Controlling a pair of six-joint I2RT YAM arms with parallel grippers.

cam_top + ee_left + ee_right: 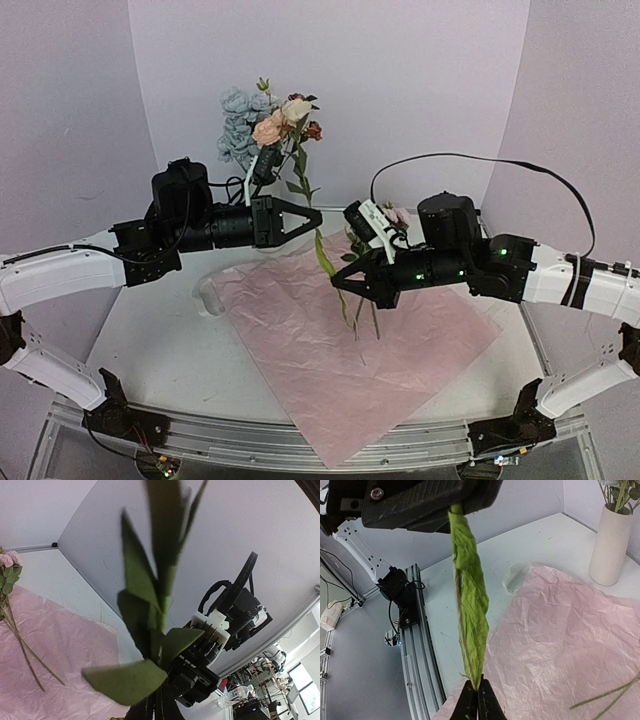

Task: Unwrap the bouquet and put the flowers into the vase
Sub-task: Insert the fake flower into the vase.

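Flower stem, one, leafy, crinkled green lower down (long, narrow): left gripper [318,214] clamps its middle, right gripper [478,700] below pinches its lower part.

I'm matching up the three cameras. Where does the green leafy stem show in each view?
Top external: the green leafy stem hangs at the centre, above the paper.
Left wrist: the stem is close and blurred, filling the middle.
Right wrist: the stem is a vertical strip left of centre.
Shared landmark: the pink paper sheet, seen in all three.
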